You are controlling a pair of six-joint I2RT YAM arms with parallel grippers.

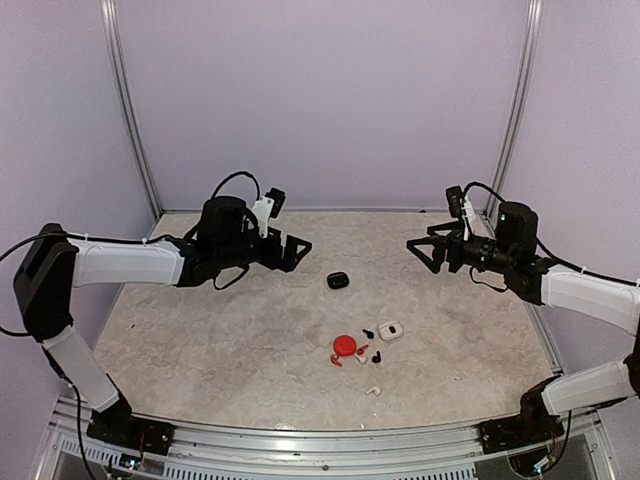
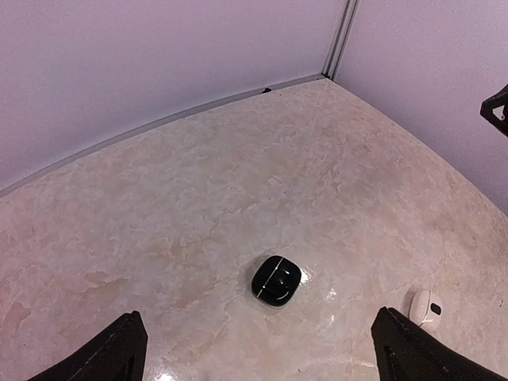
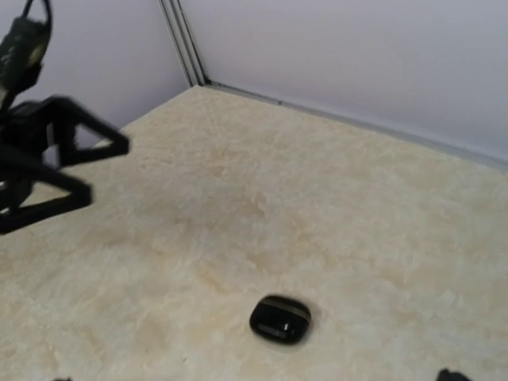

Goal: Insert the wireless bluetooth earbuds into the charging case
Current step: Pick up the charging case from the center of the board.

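Note:
Near the table's middle lies a small rounded black charging case (image 1: 337, 281), closed; it shows in the left wrist view (image 2: 276, 279) and in the right wrist view (image 3: 279, 319). Closer to the front sit a red case (image 1: 345, 345) and a white case (image 1: 389, 330), the white case (image 2: 425, 306) also at the left wrist view's edge. Tiny earbuds lie loose around them: black ones (image 1: 368, 333) (image 1: 376, 356), red ones (image 1: 336, 360) and white ones (image 1: 360, 357) (image 1: 373, 390). My left gripper (image 1: 298, 253) hangs open, left of the black case. My right gripper (image 1: 420, 256) hangs open to its right. Both are empty.
Pale purple walls with metal corner posts (image 1: 130, 120) close in the marbled tabletop (image 1: 200, 330) at the back and sides. The two arms face each other across the middle, well above the surface. The right gripper's tip (image 2: 496, 107) pokes into the left wrist view.

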